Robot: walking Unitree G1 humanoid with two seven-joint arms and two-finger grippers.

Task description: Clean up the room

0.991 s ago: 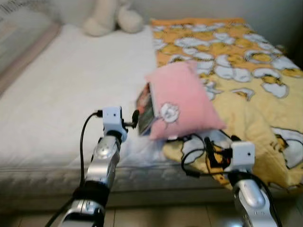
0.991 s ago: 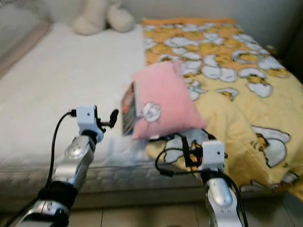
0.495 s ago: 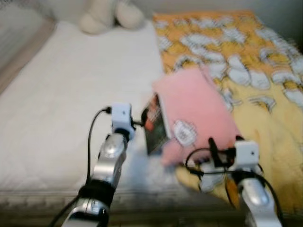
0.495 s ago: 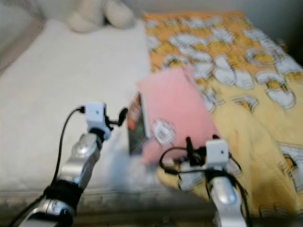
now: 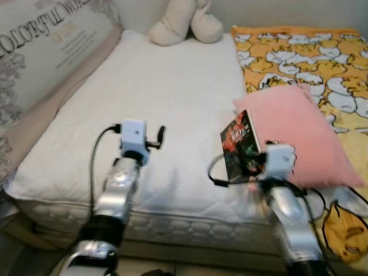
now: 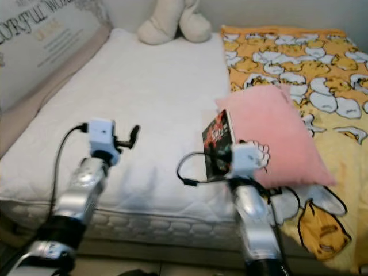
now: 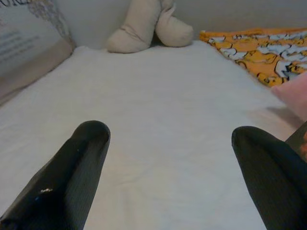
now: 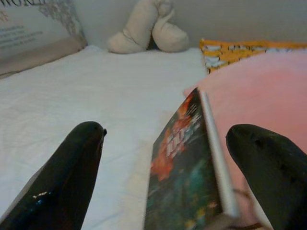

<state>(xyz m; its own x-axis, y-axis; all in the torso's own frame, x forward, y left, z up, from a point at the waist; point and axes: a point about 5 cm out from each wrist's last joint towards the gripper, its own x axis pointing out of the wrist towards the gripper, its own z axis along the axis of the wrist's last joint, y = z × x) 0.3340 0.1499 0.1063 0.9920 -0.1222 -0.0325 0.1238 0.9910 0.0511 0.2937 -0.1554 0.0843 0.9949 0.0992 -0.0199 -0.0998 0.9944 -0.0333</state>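
A dark book [image 5: 240,146] with red lettering stands on edge on the white mattress [image 5: 172,98], leaning against a pink pillow [image 5: 299,135]. My right gripper [image 8: 165,136] is open just in front of the book [image 8: 187,167], one finger [image 8: 76,158] on the mattress side and the other on the pillow side; nothing is gripped. My left gripper [image 7: 170,139] is open over bare mattress, well to the left of the book, with a right fingertip [image 5: 161,133] showing beyond its wrist camera.
A yellow duck-print blanket [image 5: 310,57] covers the bed's right half. A cream plush toy [image 5: 184,23] sits at the head of the bed. A large printed cushion [image 5: 46,52] leans along the left side.
The camera has swung left and steadied, so the whole picture shifted. My right arm has come up from below the pillow to the book. The book still leans against the pillow.
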